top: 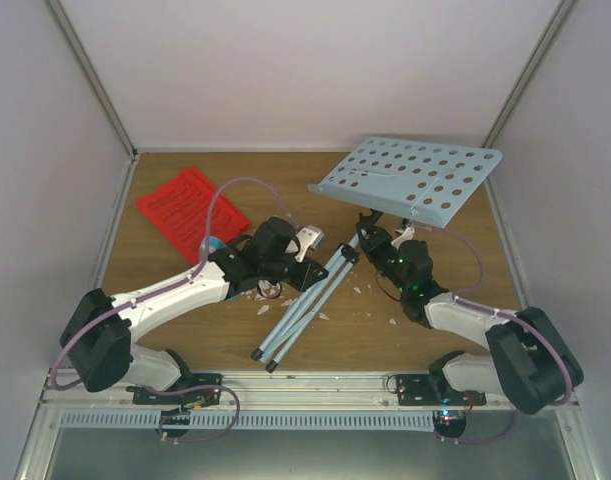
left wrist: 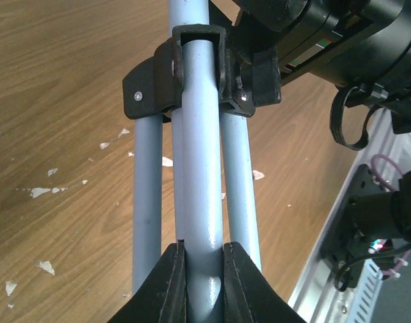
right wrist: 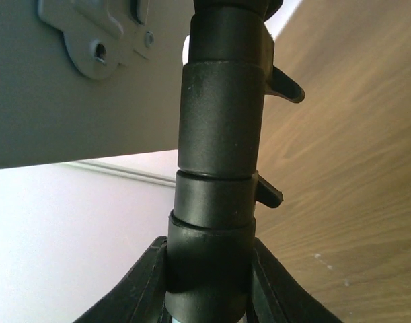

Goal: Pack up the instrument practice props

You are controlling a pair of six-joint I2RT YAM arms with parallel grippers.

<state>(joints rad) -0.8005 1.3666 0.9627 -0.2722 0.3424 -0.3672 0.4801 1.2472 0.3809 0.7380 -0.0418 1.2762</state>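
The pale-blue music stand [top: 301, 305] lay slanted across the middle of the table [top: 165, 170], legs folded toward the near edge, hole-punched plate [top: 410, 175] raised at far right; red sheet-music pages [top: 190, 208] lay well apart, far left. The left gripper [left wrist: 204, 259] pinched a smooth folded leg [left wrist: 200, 168] below the black leg collar [left wrist: 192, 67], jaws nearly closed; the right gripper [right wrist: 208, 269] clamped the black neck [right wrist: 218, 134] under the plate. The stand looked light and stiff but plate-heavy, its painted tube slippery, so collar and neck seemed surer holds.

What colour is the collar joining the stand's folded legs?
Black collar, on pale-blue tubes; clearest in the left wrist view.
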